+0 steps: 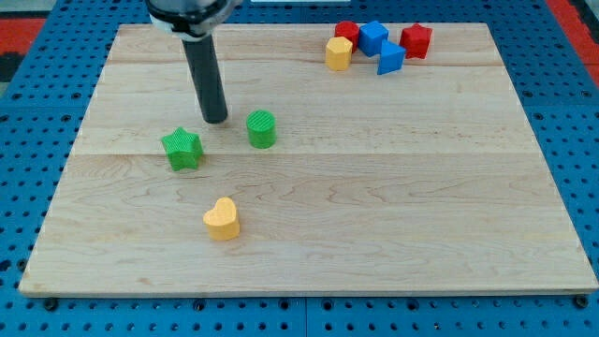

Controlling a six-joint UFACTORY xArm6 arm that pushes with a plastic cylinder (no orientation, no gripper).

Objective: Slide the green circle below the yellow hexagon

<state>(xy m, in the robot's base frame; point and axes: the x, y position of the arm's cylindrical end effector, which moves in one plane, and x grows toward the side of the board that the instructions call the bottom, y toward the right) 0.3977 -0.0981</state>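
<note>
The green circle [261,128] stands left of the board's middle. The yellow hexagon [339,52] stands near the view's top, right of centre, touching a cluster of red and blue blocks. My tip [215,120] rests on the board just left of the green circle, with a small gap between them, and just up and right of the green star [182,148].
A yellow heart [223,219] lies below the green blocks. By the yellow hexagon stand a red block [347,32], a blue cube [372,36], a blue block [390,58] and a red star [416,40]. The wooden board [374,187] lies on a blue pegboard.
</note>
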